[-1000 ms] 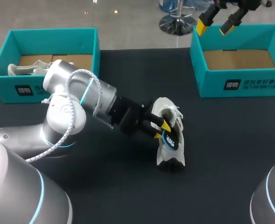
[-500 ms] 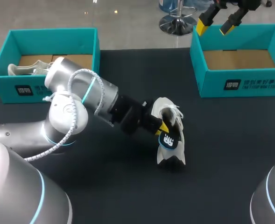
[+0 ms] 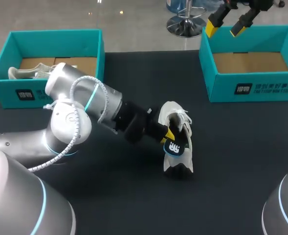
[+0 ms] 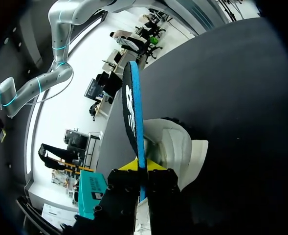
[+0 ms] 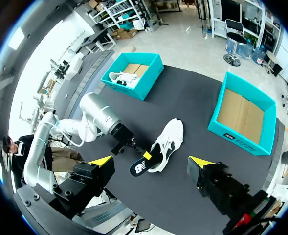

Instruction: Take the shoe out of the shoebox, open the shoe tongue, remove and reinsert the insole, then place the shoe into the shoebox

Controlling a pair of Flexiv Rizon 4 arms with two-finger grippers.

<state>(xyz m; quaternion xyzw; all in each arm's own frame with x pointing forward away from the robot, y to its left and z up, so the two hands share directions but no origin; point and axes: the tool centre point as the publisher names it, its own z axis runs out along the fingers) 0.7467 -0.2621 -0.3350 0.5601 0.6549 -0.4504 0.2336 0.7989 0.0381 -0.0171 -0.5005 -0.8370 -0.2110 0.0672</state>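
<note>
The insole (image 3: 172,147) has been shifted only slightly by the left tool (image 3: 167,137), which has been pulled back slightly toward its own arm. About as much of the insole's printed face is now exposed as a second ago.

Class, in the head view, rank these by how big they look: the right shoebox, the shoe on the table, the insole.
1. right shoebox
2. shoe
3. insole, judged only by the part that shows
</note>
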